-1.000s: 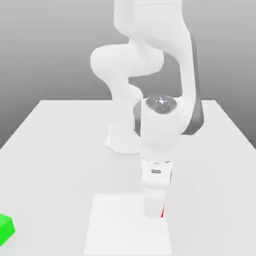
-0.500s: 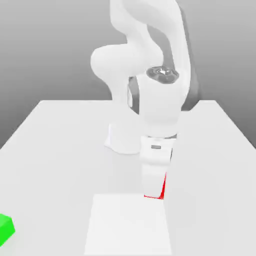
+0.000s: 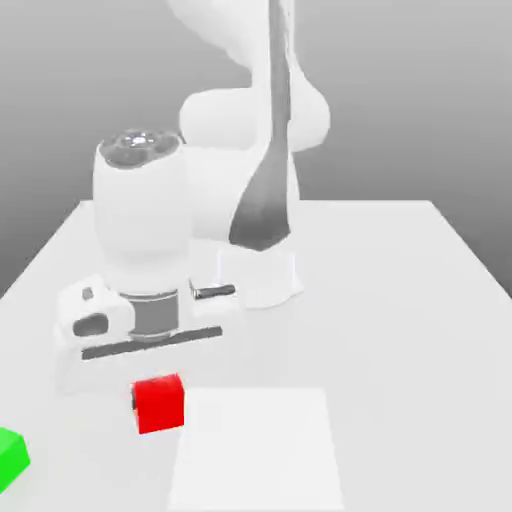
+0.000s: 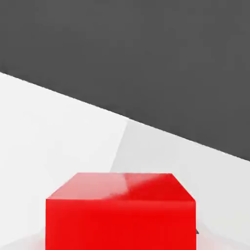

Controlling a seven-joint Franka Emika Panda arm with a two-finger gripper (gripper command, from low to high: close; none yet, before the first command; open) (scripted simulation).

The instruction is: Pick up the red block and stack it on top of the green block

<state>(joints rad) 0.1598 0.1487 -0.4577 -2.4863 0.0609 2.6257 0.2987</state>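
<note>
The red block (image 3: 158, 403) hangs just under my white hand, left of the pale square on the table in the exterior view. My gripper (image 3: 156, 388) is shut on it, and the fingers themselves are hard to make out against the white. In the hand view the red block (image 4: 120, 211) sits very close, with the table surface behind it. The green block (image 3: 10, 457) lies on the table at the exterior view's far left edge, partly cut off, lower and further left than the red block.
A lighter square patch (image 3: 255, 450) marks the table (image 3: 420, 300) near its front. The arm's base (image 3: 255, 275) stands at the middle back, and the arm's large links bend over the left half of the table.
The arm has swung toward the exterior view's left, carrying the red block from the square patch's far right corner to just left of the patch. The hand has turned sideways.
</note>
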